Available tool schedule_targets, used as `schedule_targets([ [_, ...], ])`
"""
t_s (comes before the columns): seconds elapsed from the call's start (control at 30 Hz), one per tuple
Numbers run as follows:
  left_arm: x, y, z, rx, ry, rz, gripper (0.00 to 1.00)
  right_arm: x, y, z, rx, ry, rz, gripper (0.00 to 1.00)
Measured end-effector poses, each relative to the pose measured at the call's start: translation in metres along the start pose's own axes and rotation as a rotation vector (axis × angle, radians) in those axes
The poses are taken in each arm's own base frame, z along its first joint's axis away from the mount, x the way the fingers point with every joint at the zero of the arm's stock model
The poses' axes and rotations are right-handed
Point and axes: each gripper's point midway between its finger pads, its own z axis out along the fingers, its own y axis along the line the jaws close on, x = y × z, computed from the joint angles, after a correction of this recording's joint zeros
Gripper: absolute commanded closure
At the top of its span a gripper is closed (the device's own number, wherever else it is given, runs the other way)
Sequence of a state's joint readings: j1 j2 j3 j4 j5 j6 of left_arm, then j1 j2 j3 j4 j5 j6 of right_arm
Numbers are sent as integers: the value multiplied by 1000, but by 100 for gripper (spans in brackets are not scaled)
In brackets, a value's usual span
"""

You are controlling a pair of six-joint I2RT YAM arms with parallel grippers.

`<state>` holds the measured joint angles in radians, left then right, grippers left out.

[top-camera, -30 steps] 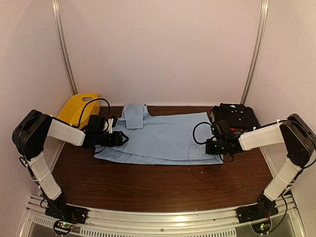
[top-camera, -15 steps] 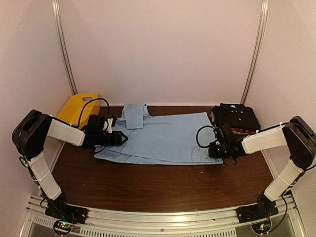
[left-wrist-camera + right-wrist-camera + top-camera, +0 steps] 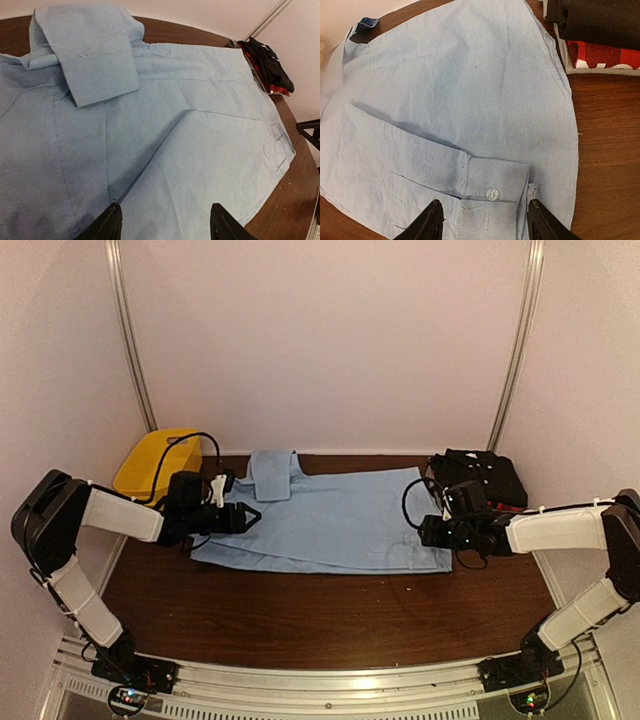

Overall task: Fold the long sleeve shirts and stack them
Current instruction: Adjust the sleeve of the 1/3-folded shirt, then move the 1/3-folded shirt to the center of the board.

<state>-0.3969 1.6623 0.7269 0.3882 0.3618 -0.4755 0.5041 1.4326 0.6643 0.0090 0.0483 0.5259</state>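
Observation:
A light blue long sleeve shirt lies flat across the table. One sleeve is folded over its body, and that sleeve's buttoned cuff rests near the right hem. The other cuff lies folded at the back left. My left gripper hovers open over the shirt's left part, holding nothing. My right gripper is open just above the buttoned cuff, with nothing between its fingers. A folded black shirt sits at the back right on top of a red-edged one.
A yellow plastic basket stands at the back left corner, behind my left arm. Bare brown table runs along the front of the blue shirt. The stack of folded shirts lies close to the blue shirt's right edge.
My right gripper has opened, let go of the sleeve cuff and drawn back a little to the right. My left arm has shifted slightly, with its jaws still open.

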Motion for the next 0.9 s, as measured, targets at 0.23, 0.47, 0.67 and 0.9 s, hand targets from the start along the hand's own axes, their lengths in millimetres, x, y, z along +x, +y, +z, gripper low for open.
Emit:
schedule_targets([
  [0.23, 23, -45, 14, 153, 63, 57, 42, 10, 11, 2, -75, 32, -23, 43],
  [0.47, 50, -29, 25, 105, 137, 27, 43, 38, 13, 21, -98, 138, -39, 43],
  [0.67, 68, -9, 30, 19, 185, -9, 43, 49, 14, 31, -112, 172, -35, 44],
  [0.9, 69, -6, 29, 4, 174, -13, 44, 49, 15, 33, -121, 158, -30, 45],
])
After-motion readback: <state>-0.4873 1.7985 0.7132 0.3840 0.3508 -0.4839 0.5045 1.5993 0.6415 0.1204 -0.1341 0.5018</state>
